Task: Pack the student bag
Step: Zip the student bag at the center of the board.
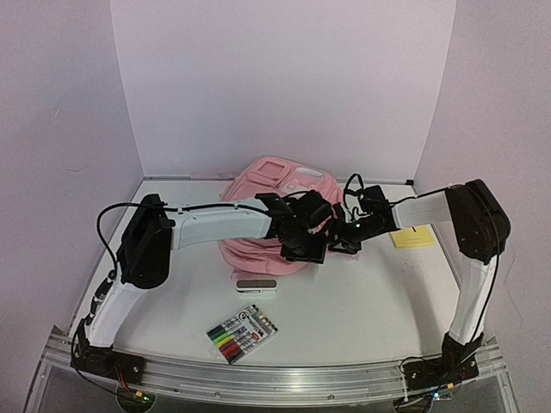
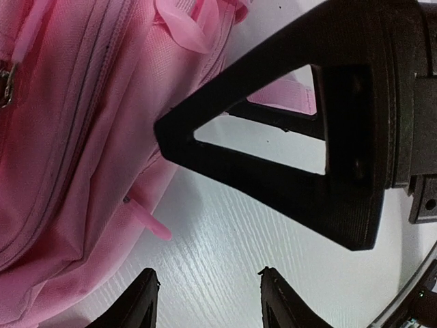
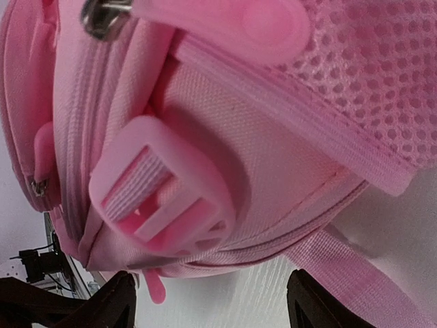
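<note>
**Both arms at the pink bag, jaws open**

From the top camera, the student bag (image 1: 274, 175) lies at the far middle of the white tabletop (image 1: 362, 292), close to the back wall. The left arm (image 1: 215, 225) and the right arm (image 1: 422, 209) reach in from either side and meet over its near right edge, hiding part of it. Nearer the bases lie a pack of coloured markers (image 1: 242, 334) and, just beyond it, a small white and grey oblong item (image 1: 256, 286). A yellow pad (image 1: 411, 237) sits under the right arm.

In the left wrist view, the left jaws stand partly open with only bare tabletop between the tips; they hold nothing. The bag fills the left side, its seams and zip lines running down the picture. A black triangular piece (image 2: 348, 205) (it seems to belong to the other arm) crosses the upper right.

In the right wrist view, the right jaws are wide apart and hold nothing. Just beyond them the bag fills the frame, with a pink buckle (image 3: 160, 188), a pink zip pull (image 3: 225, 24), mesh (image 3: 382, 75) and a strap (image 3: 355, 273) trailing onto the tabletop.
</note>
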You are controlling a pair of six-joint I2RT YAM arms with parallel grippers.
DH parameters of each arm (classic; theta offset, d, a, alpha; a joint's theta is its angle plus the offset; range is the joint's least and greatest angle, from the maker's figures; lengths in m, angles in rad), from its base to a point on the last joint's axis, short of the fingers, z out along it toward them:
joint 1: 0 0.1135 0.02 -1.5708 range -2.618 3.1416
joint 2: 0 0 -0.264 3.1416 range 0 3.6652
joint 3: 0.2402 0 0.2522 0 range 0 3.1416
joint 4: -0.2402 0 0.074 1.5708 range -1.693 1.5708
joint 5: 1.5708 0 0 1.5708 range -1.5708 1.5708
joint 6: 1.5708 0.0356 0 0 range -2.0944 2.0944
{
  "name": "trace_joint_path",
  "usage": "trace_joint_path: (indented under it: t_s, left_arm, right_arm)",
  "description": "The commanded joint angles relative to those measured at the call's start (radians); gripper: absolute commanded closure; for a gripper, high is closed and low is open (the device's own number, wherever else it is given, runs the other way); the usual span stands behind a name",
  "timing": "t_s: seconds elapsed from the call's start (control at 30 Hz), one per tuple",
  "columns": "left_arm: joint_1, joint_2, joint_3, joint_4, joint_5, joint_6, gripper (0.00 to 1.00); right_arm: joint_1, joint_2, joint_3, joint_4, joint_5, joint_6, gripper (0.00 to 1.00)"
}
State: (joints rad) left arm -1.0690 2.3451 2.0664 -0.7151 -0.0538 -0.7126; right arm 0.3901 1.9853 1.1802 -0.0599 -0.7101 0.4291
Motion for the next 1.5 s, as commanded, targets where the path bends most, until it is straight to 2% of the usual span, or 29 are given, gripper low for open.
trace_joint_path:
  t_s: [0.0,0.4,0.57,1.0,1.4,1.47]
  left_arm:
    - [0.004,0.034,0.088,-0.030,-0.054,-0.073,0.48]
    - [0.049,0.136,0.196,-0.110,-0.095,-0.160,0.51]
    - [0.066,0.145,0.187,-0.125,-0.109,-0.193,0.55]
    - [0.073,0.108,0.143,-0.138,-0.139,-0.186,0.99]
    - [0.072,0.030,0.027,-0.130,-0.163,-0.203,1.00]
    - [0.072,0.044,0.031,-0.114,-0.152,-0.189,0.97]
  right_arm:
    - [-0.005,0.043,0.042,0.152,-0.051,0.095,0.25]
    - [0.020,0.078,0.009,0.290,-0.081,0.212,0.29]
    - [0.039,0.077,-0.008,0.308,-0.077,0.227,0.30]
    - [0.042,0.090,-0.021,0.313,-0.021,0.244,0.41]
    - [0.042,0.101,-0.020,0.313,-0.003,0.260,0.53]
    - [0.042,0.098,-0.021,0.313,-0.005,0.260,0.53]
